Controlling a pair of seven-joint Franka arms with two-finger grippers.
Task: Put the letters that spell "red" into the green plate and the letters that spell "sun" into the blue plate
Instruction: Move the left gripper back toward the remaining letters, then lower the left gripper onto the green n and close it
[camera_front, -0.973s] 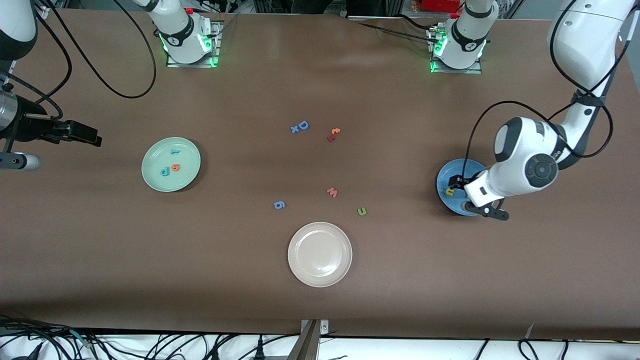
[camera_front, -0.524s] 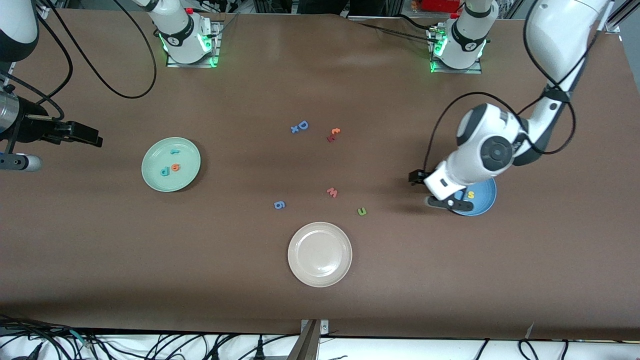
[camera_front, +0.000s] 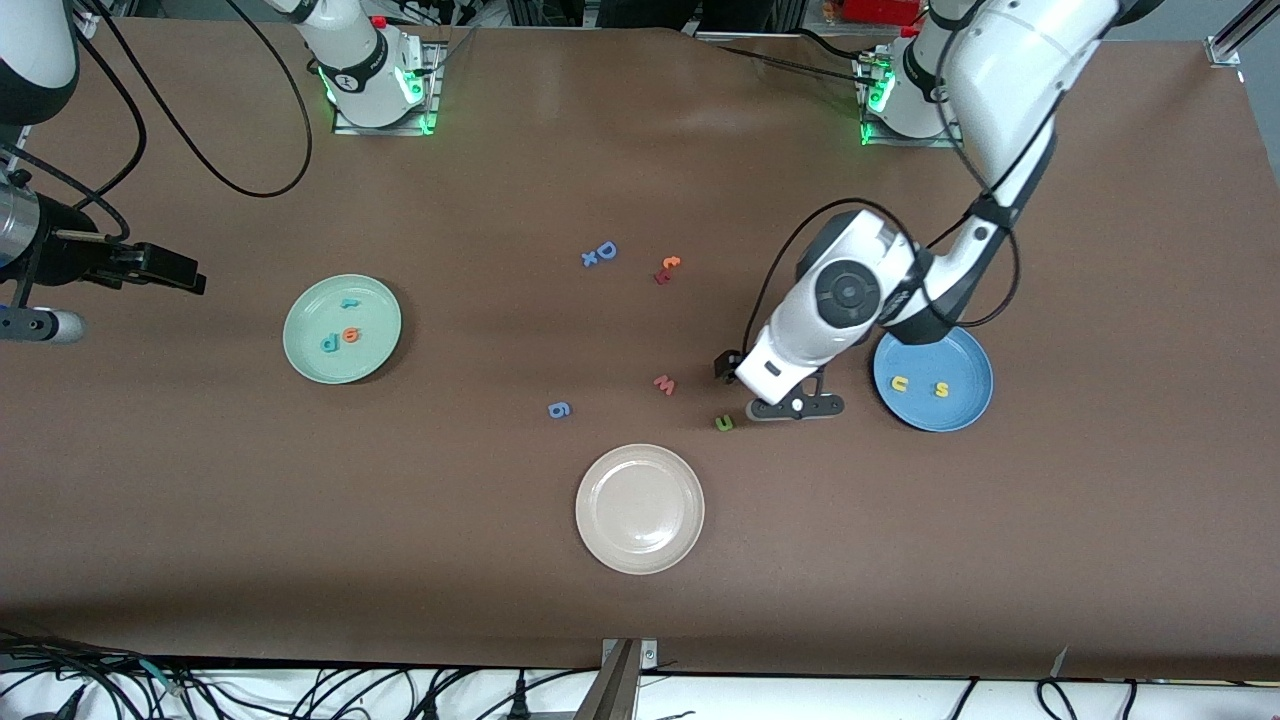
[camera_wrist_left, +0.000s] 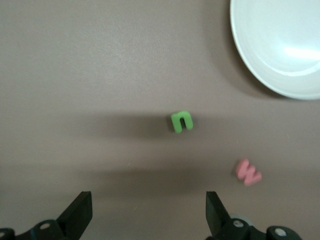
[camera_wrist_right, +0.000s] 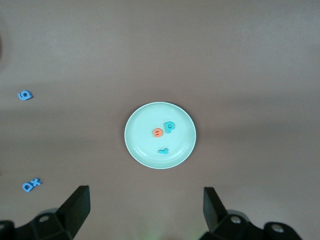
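Green "n" (camera_front: 724, 423) on bare table, just beside left gripper (camera_wrist_left: 149, 212), jaws spread and empty, probably not yet centred over it. Right gripper (camera_wrist_right: 146, 210) waiting, likewise spread.

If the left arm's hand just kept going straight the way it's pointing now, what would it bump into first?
Probably bare tabletop. The open left hand points down just short of the green "n", which lies slightly ahead of its fingers; depth is hard to judge.
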